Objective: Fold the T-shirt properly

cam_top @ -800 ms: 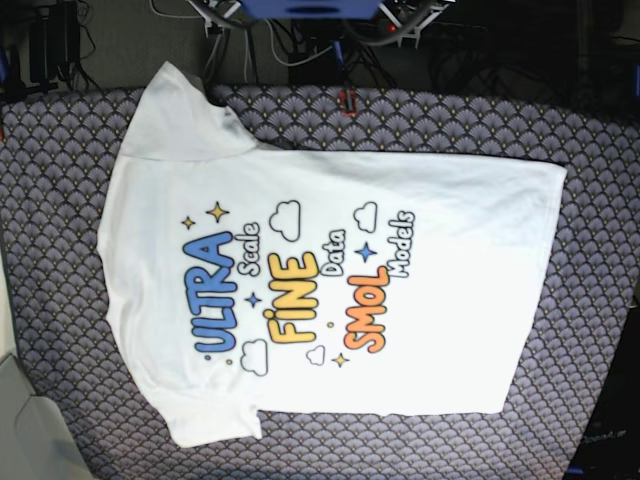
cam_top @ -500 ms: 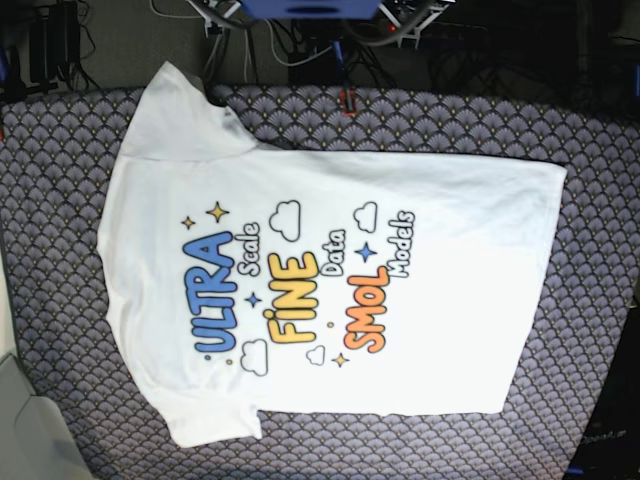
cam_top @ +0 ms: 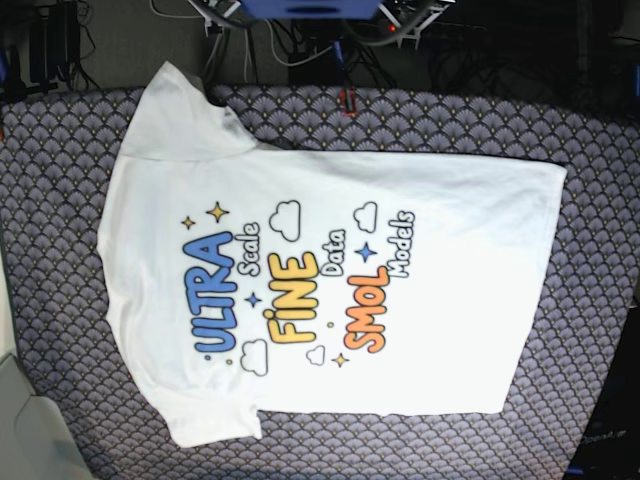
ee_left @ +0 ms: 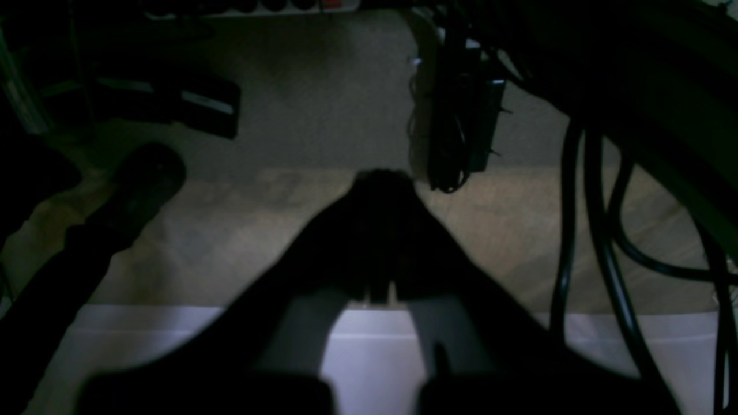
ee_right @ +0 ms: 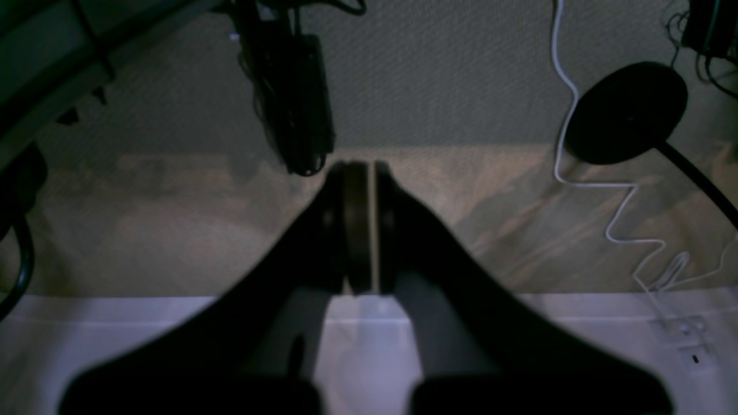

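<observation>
Fabric covered nearly everything: the T-shirt (cam_top: 340, 290) lay spread flat and print-side up on the surface (cam_top: 50, 250), which wore a dark cloth patterned with small scalloped fans. No bins, trays or boxes showed anywhere, so nothing was contained in anything. The shirt's long axis ran side to side in the base view, its collar end and both short sleeves at the left, its straight hem at the right; one sleeve reached the far edge of the cloth, the other the near edge. The lettering, blue "ULTRA", yellow "FINE" and orange "SMOL", read turned on its side among clouds and stars. Only parts of both arms showed from above. Both hung off the surface over a dim carpeted floor (ee_left: 323, 104): the left gripper (ee_left: 377, 230) had its jaws pressed together on nothing, and the right gripper (ee_right: 360, 230) likewise had its jaws drawn together and empty. Black cables (ee_left: 582, 230) dangled beside the left, and a thin white cord (ee_right: 599, 190) trailed across the floor near a dark round base (ee_right: 625, 112).
</observation>
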Robot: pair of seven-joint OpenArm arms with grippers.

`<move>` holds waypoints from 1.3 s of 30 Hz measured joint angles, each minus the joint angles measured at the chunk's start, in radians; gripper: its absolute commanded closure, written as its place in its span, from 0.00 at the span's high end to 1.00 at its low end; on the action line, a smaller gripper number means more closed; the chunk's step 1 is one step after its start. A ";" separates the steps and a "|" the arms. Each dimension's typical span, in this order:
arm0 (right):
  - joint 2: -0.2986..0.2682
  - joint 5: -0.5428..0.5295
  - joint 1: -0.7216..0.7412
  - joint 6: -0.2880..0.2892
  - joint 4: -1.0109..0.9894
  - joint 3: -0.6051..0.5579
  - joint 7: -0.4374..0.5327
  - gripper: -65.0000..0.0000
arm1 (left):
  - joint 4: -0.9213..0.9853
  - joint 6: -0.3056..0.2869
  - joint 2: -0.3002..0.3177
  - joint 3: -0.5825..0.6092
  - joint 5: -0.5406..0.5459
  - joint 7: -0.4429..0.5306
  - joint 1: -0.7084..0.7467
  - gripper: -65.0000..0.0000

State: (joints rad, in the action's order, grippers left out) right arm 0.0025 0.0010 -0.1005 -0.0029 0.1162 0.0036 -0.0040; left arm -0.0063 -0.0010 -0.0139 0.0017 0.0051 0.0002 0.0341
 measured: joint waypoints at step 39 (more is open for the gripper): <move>-0.094 0.003 -0.892 0.009 1.328 -0.049 0.121 0.00 | -1.173 0.009 0.149 -0.002 0.004 0.321 0.824 0.00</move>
State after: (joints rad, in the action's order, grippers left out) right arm -0.0914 0.0044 -0.9920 0.0063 1.4437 -0.0456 0.1169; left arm -1.1790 0.0078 0.1349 -0.0006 0.0093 0.3210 0.8577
